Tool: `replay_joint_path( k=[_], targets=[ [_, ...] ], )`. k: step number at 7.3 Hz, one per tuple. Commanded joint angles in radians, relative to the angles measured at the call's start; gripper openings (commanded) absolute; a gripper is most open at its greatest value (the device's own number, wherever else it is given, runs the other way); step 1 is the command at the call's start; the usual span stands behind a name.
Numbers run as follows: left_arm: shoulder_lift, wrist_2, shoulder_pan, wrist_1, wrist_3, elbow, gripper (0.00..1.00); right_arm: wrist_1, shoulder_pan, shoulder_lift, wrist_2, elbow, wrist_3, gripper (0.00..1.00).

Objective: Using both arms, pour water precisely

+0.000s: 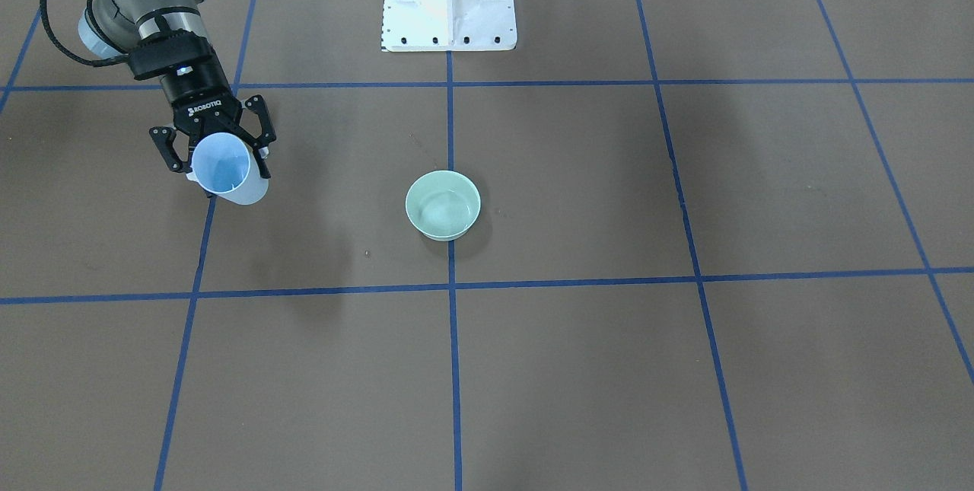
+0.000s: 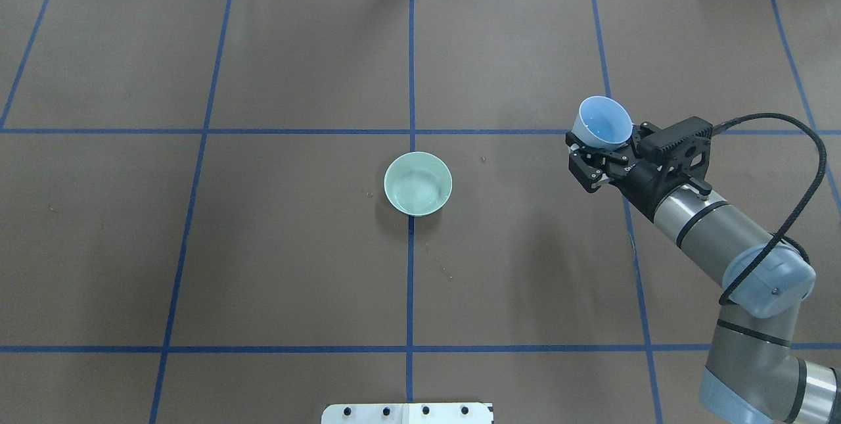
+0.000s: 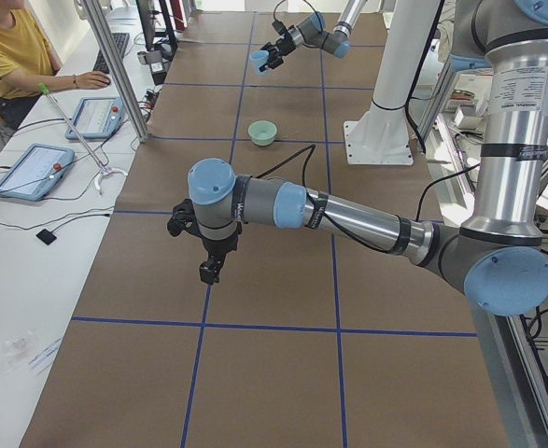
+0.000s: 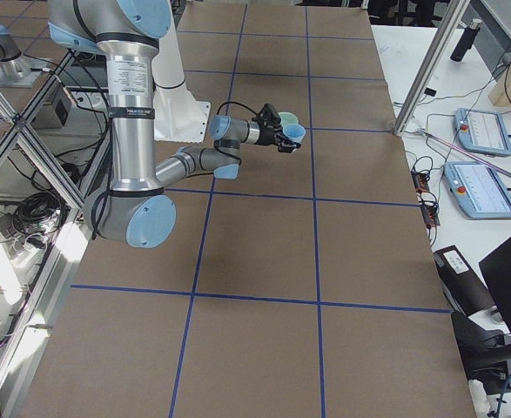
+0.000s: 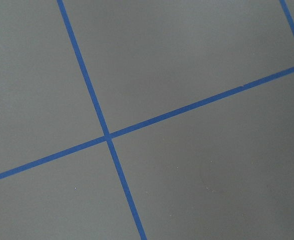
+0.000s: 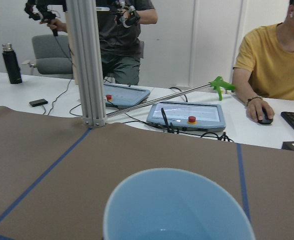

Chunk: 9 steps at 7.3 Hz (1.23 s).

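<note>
My right gripper [image 1: 219, 160] is shut on a light-blue cup [image 1: 222, 171], held upright a little above the table; the same cup [image 2: 602, 123] shows at the overhead view's right. The cup's rim [image 6: 177, 200] fills the bottom of the right wrist view, with a faint glint of water low inside. A mint-green bowl [image 2: 418, 184] stands at the table's centre, well apart from the cup, with faint ripples of water [image 1: 445, 211] in it. My left gripper [image 3: 210, 271] hangs over bare table far from the bowl; I cannot tell whether it is open or shut.
The white bolted pedestal [image 1: 449, 4] stands at the robot's side of the table. Blue tape lines [image 5: 106, 136] grid the brown surface. Beyond the far edge are an aluminium post [image 6: 89, 65], control tablets [image 6: 187, 114] and seated and standing people [image 6: 277, 65].
</note>
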<state>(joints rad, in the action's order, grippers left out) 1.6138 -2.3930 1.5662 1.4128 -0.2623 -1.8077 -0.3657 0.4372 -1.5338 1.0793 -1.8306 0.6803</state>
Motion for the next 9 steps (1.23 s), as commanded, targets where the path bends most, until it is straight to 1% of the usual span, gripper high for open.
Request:
replay_joint_path(
  k=[1,2,4,5,6,9],
  targets=[
    [0.000,0.000,0.000,0.000,0.000,-0.002,1.00,0.063,0.003,0.003,0.207,0.001,-0.195,0.00],
    [0.000,0.000,0.000,0.002,0.000,-0.005,1.00,0.088,0.005,0.013,0.278,0.002,-0.291,0.00],
    [0.000,-0.002,0.002,0.000,0.000,-0.007,1.00,0.068,0.018,0.055,0.455,0.007,-0.327,0.00],
    [0.000,-0.002,0.002,0.000,0.000,-0.006,1.00,0.054,0.017,0.076,0.482,0.016,-0.349,0.00],
    [-0.002,-0.002,0.002,0.000,-0.002,-0.005,1.00,-0.034,0.017,0.113,0.522,0.014,-0.350,0.00],
    [-0.002,-0.002,0.002,0.000,-0.002,-0.005,1.00,-0.229,0.015,0.229,0.533,0.016,-0.355,0.00]
  ],
)
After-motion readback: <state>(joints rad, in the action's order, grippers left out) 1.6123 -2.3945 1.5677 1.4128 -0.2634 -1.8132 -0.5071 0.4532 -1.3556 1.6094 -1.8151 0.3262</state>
